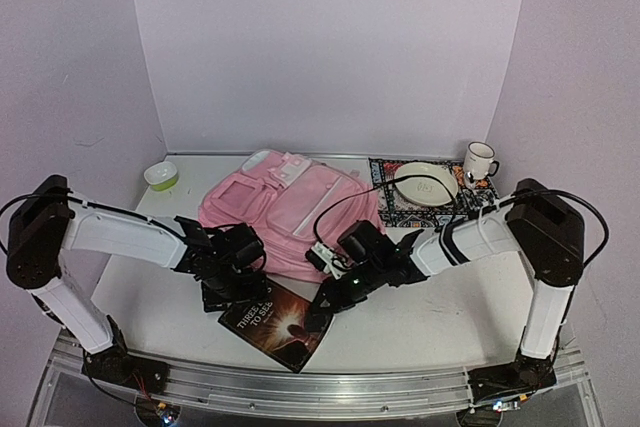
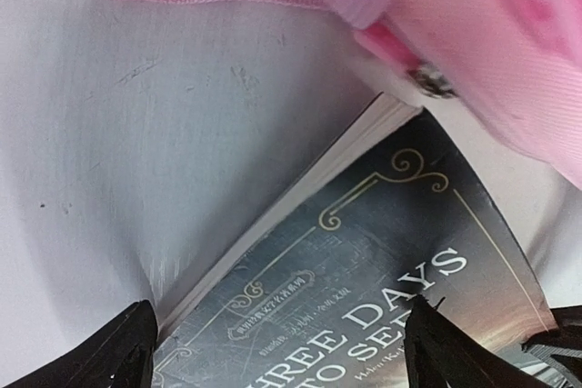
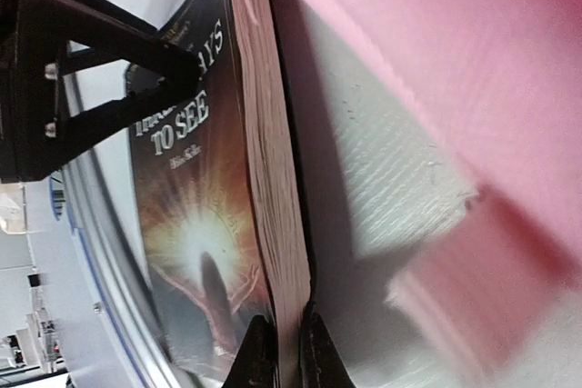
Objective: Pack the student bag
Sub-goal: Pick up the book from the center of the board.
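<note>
Top external view: the paperback [image 1: 278, 322] is seen unpacked just beside the student bag [image 1: 285, 209], its edge pinched by the right fingers [image 3: 320, 356], the left fingers [image 2: 114, 356] spread above it.

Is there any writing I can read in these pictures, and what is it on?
"THREE DAYS TO SEE": title on the cover of the book.
Small framed line above the title: too small to read.
Line under the title: cut off and blurred, unreadable.
Mug and bag: no readable text.
</note>
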Robot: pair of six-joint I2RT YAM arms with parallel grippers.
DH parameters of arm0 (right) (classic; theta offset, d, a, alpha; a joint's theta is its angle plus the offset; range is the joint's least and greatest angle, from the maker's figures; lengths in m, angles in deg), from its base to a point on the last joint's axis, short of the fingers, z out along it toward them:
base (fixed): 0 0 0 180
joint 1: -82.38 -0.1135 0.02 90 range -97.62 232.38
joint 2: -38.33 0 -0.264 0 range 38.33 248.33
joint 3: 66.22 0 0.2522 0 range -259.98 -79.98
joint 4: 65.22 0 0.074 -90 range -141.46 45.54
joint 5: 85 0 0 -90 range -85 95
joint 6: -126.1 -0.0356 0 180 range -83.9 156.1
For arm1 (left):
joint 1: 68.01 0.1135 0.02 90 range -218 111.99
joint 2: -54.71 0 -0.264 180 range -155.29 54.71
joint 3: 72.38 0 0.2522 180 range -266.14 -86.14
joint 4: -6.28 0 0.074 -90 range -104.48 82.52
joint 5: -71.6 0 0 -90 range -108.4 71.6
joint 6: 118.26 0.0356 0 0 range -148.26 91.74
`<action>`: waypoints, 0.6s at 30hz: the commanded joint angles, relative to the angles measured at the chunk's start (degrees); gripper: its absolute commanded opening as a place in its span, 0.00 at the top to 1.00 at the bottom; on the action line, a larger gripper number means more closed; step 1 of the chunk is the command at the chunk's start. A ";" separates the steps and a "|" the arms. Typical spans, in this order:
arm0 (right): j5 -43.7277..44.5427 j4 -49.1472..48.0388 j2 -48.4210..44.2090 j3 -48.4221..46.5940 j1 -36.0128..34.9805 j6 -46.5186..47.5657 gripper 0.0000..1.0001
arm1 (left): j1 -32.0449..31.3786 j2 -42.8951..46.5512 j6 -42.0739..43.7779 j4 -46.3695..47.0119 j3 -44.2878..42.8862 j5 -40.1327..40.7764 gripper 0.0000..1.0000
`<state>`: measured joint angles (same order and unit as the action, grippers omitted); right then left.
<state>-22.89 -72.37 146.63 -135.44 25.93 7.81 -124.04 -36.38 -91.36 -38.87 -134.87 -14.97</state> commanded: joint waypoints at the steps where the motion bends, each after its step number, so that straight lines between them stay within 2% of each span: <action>1: -6.43 1.66 -6.67 -0.57 -1.99 -1.01 1.00 | -0.83 7.59 0.75 6.31 1.06 1.88 0.03; 5: -5.99 1.73 -11.46 0.10 -1.99 -1.54 1.00 | -0.60 14.13 2.72 6.79 2.35 5.86 0.00; 11: 0.75 1.84 -18.99 1.92 -1.84 -1.84 1.00 | 1.69 26.50 5.59 9.86 5.85 9.91 0.01; 13: 2.75 1.84 -21.02 2.19 -1.82 -1.63 1.00 | 3.47 29.71 6.25 11.80 7.90 8.90 0.01; 18: 8.76 1.55 -26.60 3.28 -1.23 -1.16 1.00 | 9.23 34.60 7.22 20.87 13.77 0.49 0.01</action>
<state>-19.14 -68.54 126.25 -132.64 24.22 6.27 -118.06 -4.13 -86.31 -26.50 -124.95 -9.45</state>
